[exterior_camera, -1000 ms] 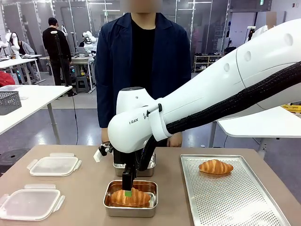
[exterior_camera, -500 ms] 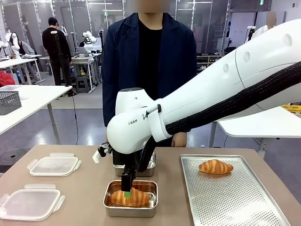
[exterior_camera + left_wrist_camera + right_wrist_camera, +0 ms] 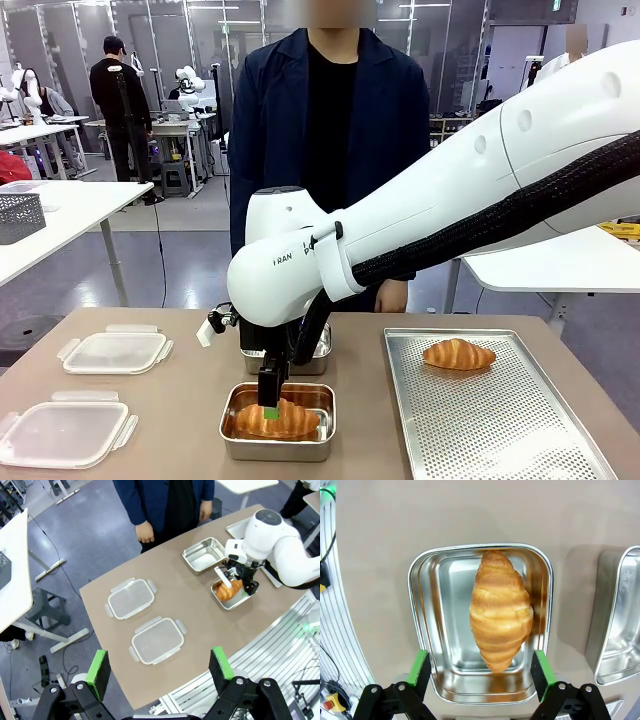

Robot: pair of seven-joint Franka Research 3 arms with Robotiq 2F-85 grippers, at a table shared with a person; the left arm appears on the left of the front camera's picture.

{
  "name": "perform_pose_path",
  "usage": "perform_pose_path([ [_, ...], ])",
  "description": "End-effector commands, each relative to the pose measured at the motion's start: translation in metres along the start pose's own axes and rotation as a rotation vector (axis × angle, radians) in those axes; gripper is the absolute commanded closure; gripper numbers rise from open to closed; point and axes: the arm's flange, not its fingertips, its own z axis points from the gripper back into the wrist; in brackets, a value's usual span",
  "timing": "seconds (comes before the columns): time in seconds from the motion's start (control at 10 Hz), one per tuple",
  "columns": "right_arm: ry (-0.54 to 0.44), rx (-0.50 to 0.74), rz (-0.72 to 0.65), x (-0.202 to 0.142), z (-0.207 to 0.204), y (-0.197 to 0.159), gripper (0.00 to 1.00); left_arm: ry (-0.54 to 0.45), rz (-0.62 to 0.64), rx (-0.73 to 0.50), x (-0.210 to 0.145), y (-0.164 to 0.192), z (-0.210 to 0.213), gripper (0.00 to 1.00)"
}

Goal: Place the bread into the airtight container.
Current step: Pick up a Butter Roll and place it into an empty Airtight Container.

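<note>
- The right gripper (image 3: 270, 402) is released, its jaws spread wide just above the croissant (image 3: 285, 420), low centre in the front view.
- The croissant lies inside the near steel container (image 3: 278, 450), lengthwise and touching its floor.
- A second steel container (image 3: 322, 352) sits just behind, largely hidden by the right arm (image 3: 420, 230).
- At lower right a perforated tray (image 3: 480, 430) carries another croissant (image 3: 458, 354).
- Two clear lids (image 3: 115, 352) lie at lower left; a person (image 3: 330, 150) stands beyond the table.
- The right wrist view looks straight down on the croissant between both green pads.
- The left wrist view, from high up, shows the left gripper (image 3: 159, 669) released and empty.
</note>
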Motion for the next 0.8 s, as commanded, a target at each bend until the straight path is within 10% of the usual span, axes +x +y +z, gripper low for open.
perform_pose_path([
  [0.0,0.001,-0.001,0.0,0.0,0.0,0.0,0.0,-0.003,-0.002,0.0,0.002,0.001,0.003,0.0],
  [0.3,-0.093,0.01,-0.074,-0.024,0.036,-0.002,0.0,-0.003,-0.002,0.0,0.002,0.001,0.003,0.0],
  [0.7,-0.203,0.01,-0.244,-0.143,0.153,0.003,0.0,-0.003,-0.002,0.0,0.002,0.001,0.003,0.0],
])
